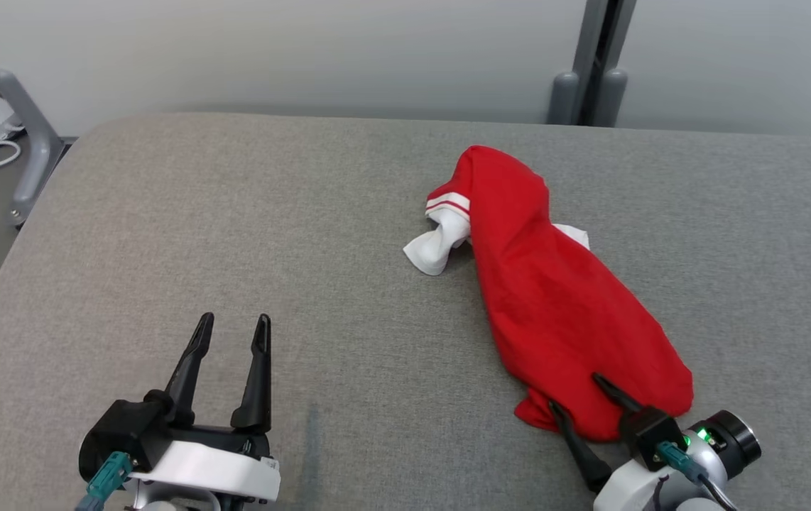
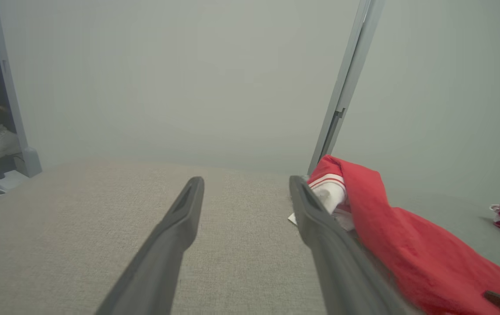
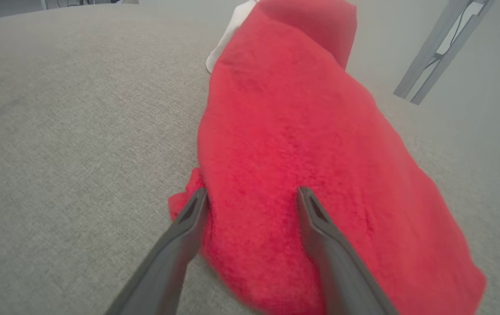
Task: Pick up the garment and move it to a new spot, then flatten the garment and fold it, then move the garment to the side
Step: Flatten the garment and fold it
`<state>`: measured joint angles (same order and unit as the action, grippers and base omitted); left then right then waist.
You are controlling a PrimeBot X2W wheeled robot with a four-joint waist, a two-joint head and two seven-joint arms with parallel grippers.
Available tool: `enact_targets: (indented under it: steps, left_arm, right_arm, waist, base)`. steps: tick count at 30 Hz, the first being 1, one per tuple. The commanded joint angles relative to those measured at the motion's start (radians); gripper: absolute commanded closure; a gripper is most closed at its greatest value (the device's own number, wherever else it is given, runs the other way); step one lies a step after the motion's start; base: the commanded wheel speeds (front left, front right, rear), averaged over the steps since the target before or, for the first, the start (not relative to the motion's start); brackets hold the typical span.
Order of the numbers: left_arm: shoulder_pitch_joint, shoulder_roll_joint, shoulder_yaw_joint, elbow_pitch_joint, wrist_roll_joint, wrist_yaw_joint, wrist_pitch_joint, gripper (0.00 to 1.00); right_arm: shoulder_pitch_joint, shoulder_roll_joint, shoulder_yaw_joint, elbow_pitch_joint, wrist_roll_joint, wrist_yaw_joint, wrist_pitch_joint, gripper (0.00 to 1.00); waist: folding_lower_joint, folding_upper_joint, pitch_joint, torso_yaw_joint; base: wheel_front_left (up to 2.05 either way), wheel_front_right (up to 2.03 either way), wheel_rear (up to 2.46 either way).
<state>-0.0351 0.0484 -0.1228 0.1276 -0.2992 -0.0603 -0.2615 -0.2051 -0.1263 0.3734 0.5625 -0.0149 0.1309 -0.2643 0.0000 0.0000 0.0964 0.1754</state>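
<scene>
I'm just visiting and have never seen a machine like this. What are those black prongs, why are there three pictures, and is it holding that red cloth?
It is a two-armed robot. Each pair of black prongs is an end effector, its pincer. One picture looks down from its head; the others come from cameras on each wrist, looking along the prongs. On the grey padded table lies a crumpled red garment with white trim. The left end effector is open over bare table. The right end effector is open at the garment's near edge, prongs either side of a fold. Nothing is held.
</scene>
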Motion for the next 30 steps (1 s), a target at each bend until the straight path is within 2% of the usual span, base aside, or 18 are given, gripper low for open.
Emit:
enact_targets:
  steps: [1, 4, 5, 6, 7, 13, 20, 25, 30]
  left_arm:
    - [-0.020, 0.004, 0.001, 0.002, -0.004, 0.005, -0.003, 0.00]
    - [-0.024, 0.004, -0.004, 0.008, -0.008, 0.006, -0.003, 0.00]
    - [-0.025, 0.004, -0.007, 0.010, -0.007, 0.006, -0.002, 0.00]
    - [-0.027, 0.004, -0.008, 0.011, -0.005, 0.006, -0.003, 0.00]
    - [-0.027, 0.004, -0.010, 0.013, -0.004, 0.006, -0.003, 0.00]
    - [-0.018, 0.004, -0.015, 0.020, -0.011, 0.015, -0.003, 0.00]
    - [0.008, 0.004, -0.023, 0.020, -0.017, 0.025, -0.003, 0.00]
    - [0.027, 0.004, -0.017, 0.014, -0.018, 0.031, -0.002, 0.00]
    - [0.024, 0.004, -0.029, 0.007, -0.028, 0.033, -0.003, 0.00]
  right_arm:
    - [-0.019, -0.006, -0.006, 0.014, -0.009, -0.001, -0.002, 0.00]
    - [-0.033, 0.000, -0.015, 0.071, -0.016, 0.000, -0.002, 0.00]
    - [-0.040, 0.002, -0.007, 0.093, -0.015, 0.000, -0.002, 0.55]
    - [-0.054, 0.001, -0.003, 0.103, -0.015, 0.000, -0.002, 0.82]
    - [-0.066, 0.001, -0.006, 0.105, -0.011, -0.001, -0.002, 1.00]
    - [-0.086, 0.014, 0.010, 0.062, 0.042, 0.000, -0.002, 1.00]
    - [-0.147, -0.003, 0.196, -0.068, 0.148, 0.000, -0.002, 1.00]
    - [-0.242, -0.052, 0.275, -0.194, 0.247, 0.000, -0.002, 1.00]
    - [-0.319, -0.152, 0.203, -0.266, 0.362, -0.001, 0.032, 1.00]
  waist:
    - [0.0000, 0.0000, 0.022, 0.025]
    - [0.0000, 0.0000, 0.033, 0.044]
    - [0.0000, 0.0000, 0.034, 0.049]
    - [0.0000, 0.0000, 0.033, 0.053]
    - [0.0000, 0.0000, 0.032, 0.057]
    - [0.0000, 0.0000, 0.004, 0.065]
    - [0.0000, 0.0000, -0.048, 0.051]
    - [0.0000, 0.0000, -0.071, 0.015]
    - [0.0000, 0.0000, -0.071, -0.017]
  base:
    - [0.00, 0.00, 0.00]
    - [0.00, 0.00, 0.00]
    - [0.00, 0.00, 0.00]
    - [0.00, 0.00, 0.00]
    - [0.00, 0.00, 0.00]
    - [0.00, 0.00, 0.00]
    - [0.00, 0.00, 0.00]
    - [0.00, 0.00, 0.00]
    - [0.00, 0.00, 0.00]
